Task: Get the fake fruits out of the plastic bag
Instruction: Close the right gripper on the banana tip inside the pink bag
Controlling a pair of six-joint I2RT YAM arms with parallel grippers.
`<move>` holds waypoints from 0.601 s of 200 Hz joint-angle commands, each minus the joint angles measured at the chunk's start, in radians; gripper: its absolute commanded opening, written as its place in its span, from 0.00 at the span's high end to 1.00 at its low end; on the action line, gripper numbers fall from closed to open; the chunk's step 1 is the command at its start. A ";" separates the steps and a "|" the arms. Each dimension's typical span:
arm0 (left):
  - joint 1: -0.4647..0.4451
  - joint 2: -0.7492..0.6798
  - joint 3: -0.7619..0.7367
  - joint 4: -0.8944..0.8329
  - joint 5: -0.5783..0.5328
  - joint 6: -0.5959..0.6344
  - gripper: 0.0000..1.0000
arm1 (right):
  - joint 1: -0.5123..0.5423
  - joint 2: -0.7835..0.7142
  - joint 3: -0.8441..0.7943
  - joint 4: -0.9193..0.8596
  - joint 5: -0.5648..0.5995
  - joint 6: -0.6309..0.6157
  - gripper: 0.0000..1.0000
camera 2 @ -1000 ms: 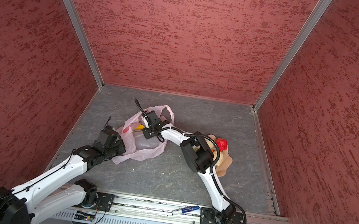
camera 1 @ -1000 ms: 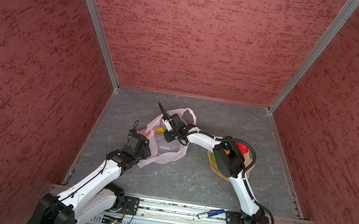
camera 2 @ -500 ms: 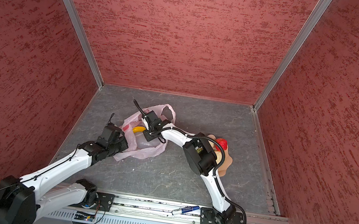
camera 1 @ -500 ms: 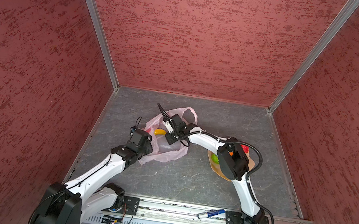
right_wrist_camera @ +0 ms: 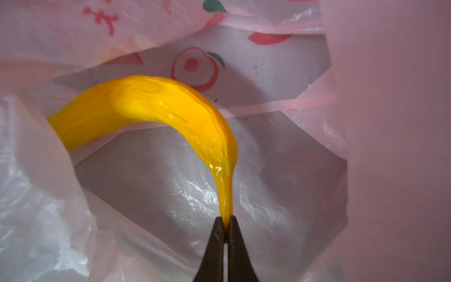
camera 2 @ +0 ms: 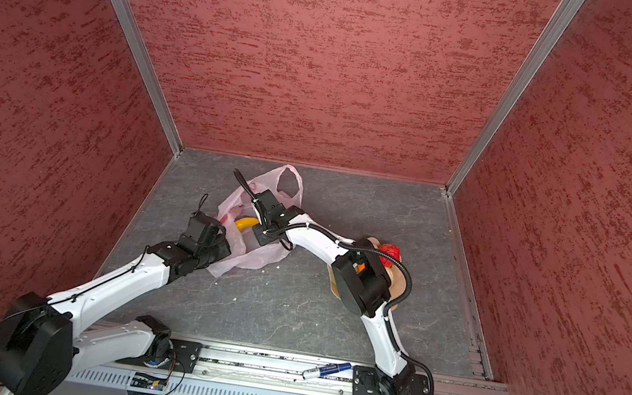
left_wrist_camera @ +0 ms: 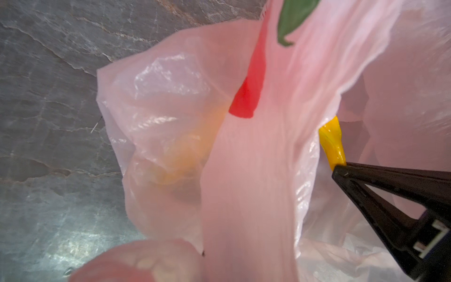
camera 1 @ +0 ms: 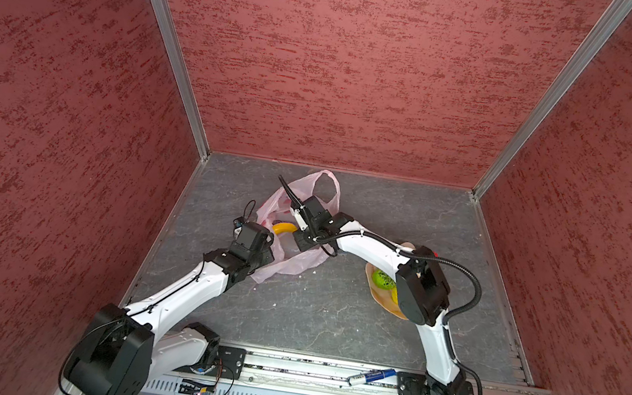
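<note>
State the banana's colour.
The banana is bright orange-yellow, shown best in the right wrist view.

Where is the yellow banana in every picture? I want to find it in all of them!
Top view: banana left of middle, in the pink bag.
Top view: banana left of middle, in the bag's mouth.
Left wrist view: only its thin end, behind a bag fold.
Right wrist view: the whole curve, tip pinched by the right gripper.
Shared landmark: the pink bag.

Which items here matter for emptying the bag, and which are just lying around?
Job: plastic bag; banana, pinched by right end effector; green fruit in peach bowl; red fruit at its rim.
Lying about: blue marker on front rail.
</note>
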 commanded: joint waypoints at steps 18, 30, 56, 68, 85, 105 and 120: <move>-0.005 -0.007 0.025 0.008 -0.005 -0.002 0.89 | 0.006 -0.055 0.010 -0.042 0.068 0.017 0.98; -0.005 0.006 0.036 0.003 0.001 0.005 0.89 | 0.006 -0.065 0.006 -0.040 0.084 0.028 0.98; -0.008 0.021 0.055 -0.006 -0.003 0.013 0.89 | 0.005 -0.079 0.009 -0.041 0.095 0.039 0.98; -0.007 0.019 0.060 -0.006 -0.009 0.011 0.89 | 0.006 -0.086 0.014 -0.048 0.103 0.041 0.98; -0.007 0.016 0.071 -0.006 -0.014 0.011 0.88 | 0.006 -0.102 0.014 -0.061 0.117 0.044 0.98; -0.006 0.024 0.098 -0.015 -0.013 0.018 0.87 | 0.006 -0.125 0.010 -0.075 0.128 0.047 0.98; -0.005 0.033 0.123 -0.030 -0.020 0.027 0.87 | 0.006 -0.140 0.011 -0.088 0.134 0.047 0.98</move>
